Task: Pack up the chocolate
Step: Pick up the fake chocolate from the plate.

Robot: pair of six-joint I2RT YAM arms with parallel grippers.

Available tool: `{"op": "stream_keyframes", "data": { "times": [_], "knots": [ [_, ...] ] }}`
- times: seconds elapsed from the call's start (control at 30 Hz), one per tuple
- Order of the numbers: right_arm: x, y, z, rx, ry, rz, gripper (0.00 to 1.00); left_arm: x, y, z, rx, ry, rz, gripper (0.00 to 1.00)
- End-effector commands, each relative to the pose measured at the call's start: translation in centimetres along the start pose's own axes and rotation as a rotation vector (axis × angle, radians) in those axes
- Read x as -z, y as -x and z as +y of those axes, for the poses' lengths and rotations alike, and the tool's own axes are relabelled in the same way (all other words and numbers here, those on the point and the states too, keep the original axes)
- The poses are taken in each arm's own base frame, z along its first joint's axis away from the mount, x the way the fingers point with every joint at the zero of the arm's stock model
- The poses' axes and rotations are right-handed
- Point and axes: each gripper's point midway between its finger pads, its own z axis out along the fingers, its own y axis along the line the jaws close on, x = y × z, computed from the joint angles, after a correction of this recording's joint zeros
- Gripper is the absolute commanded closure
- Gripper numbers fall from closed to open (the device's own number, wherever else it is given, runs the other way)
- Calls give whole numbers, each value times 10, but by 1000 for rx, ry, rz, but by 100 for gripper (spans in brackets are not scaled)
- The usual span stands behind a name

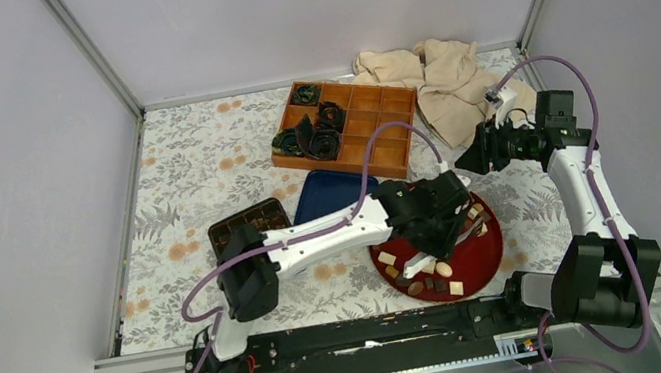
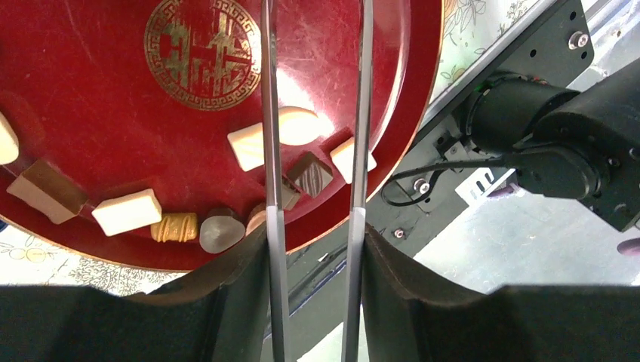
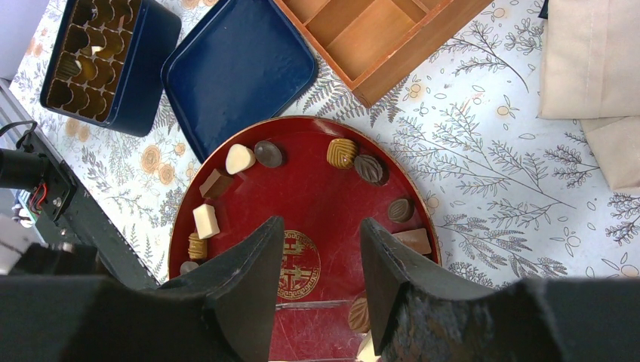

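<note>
One red plate (image 3: 317, 181) on the tabletop (image 1: 200, 158) carries the chocolate (image 3: 240, 158); the right wrist view shows some twelve pieces ringing it. Both end effectors stand open. The right end effector (image 3: 321, 226) hangs empty above the table behind the plate. The left end effector (image 2: 315, 113) straddles one marbled square (image 2: 309, 173), unclamped. Only the top view shows the black paper cups (image 1: 313, 139) in the one wooden box (image 1: 379, 138).

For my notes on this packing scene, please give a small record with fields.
plate: red, round, chocolates along its edge
left claw: open over the plate, a marbled square chocolate between its fingers, not gripped
right claw: open, empty, above the table behind the plate
blue box: open, lid beside it
wooden box: black paper cups in some compartments
</note>
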Motion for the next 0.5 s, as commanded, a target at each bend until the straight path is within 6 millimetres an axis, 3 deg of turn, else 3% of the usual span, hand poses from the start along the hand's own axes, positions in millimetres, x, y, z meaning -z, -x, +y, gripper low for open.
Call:
{"op": "stream_keyframes", "data": {
  "times": [0.0,0.47],
  "knots": [
    [1,0,0,5,9,-3,51,2,7,-3,-37,52,-3,51],
    [1,1,0,5,12,-4,51,-4,4,2,-56,116,29,53]
  ]
}}
